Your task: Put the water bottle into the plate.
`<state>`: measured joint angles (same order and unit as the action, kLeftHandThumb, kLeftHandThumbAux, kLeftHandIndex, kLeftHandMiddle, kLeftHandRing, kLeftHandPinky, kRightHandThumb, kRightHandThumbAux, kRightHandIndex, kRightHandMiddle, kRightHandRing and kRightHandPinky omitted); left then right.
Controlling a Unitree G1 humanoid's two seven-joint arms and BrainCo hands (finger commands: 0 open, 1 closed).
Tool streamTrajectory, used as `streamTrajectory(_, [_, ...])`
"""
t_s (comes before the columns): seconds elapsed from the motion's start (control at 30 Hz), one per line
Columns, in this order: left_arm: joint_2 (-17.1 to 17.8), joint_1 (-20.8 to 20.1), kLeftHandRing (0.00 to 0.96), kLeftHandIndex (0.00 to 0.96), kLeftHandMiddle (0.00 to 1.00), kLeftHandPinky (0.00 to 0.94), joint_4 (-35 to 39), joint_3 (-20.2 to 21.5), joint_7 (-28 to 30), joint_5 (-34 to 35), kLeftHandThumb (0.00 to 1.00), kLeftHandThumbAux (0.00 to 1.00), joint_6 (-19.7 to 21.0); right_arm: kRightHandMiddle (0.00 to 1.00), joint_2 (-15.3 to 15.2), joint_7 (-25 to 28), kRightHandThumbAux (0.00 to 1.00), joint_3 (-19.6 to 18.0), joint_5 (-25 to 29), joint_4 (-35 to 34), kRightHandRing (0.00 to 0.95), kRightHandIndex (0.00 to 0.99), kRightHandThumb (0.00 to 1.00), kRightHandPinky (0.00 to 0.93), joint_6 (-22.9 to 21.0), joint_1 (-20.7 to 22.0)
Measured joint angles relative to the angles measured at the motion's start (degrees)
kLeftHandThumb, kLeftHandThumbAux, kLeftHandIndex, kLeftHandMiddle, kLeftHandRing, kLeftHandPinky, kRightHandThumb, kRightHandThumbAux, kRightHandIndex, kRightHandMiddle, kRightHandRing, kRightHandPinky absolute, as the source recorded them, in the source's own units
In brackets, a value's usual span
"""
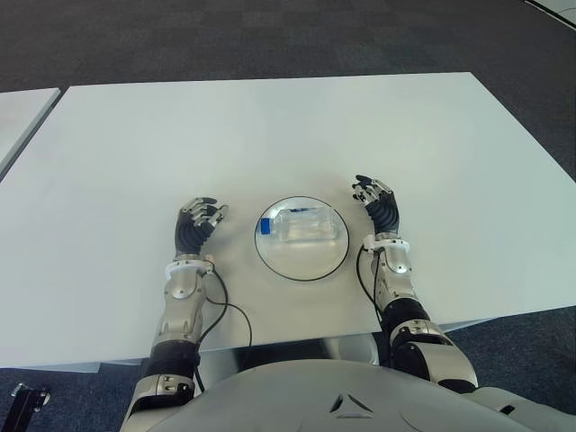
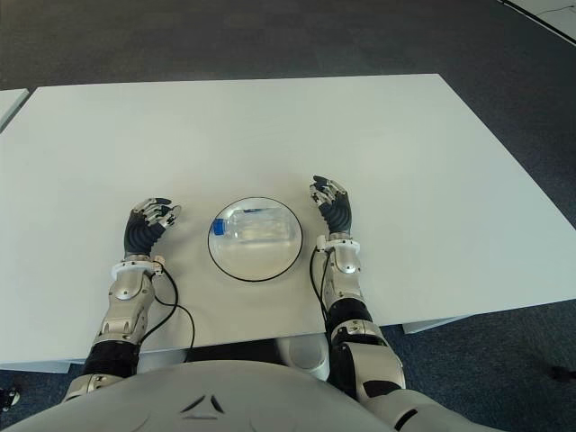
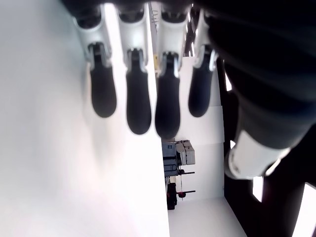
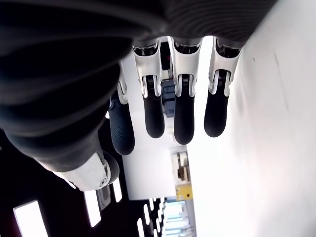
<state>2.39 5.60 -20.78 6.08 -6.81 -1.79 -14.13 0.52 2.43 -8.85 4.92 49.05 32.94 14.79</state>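
Note:
A clear water bottle point(image 1: 306, 225) with a blue cap lies on its side inside the round white plate point(image 1: 301, 264), near the table's front edge. My left hand point(image 1: 200, 219) shows to the left of the plate, apart from it, fingers relaxed and holding nothing. My right hand point(image 1: 375, 198) shows just right of the plate, fingers spread and empty. The left wrist view has the left hand's fingers point(image 3: 138, 101) straight over the white tabletop. In the right wrist view the right hand's fingers point(image 4: 184, 118) are likewise extended with nothing between them.
The white table point(image 1: 270, 135) stretches wide behind the plate. Dark carpet point(image 1: 270, 36) lies beyond its far edge. A second white table's corner point(image 1: 18, 112) shows at the far left. Black cables point(image 1: 229, 315) run along both forearms.

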Motion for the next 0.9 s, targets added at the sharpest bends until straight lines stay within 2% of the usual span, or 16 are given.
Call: streamTrajectory(0.9, [0.9,0.0,0.551,0.43,0.558,0.531,0.5,-0.4,0.0,-0.9,0.702,0.719,1.4,0.814,0.2,-0.6,0.726,0.4,-0.2,-1.7,0.815,0.439,0.702,0.831,-0.1,-1.4])
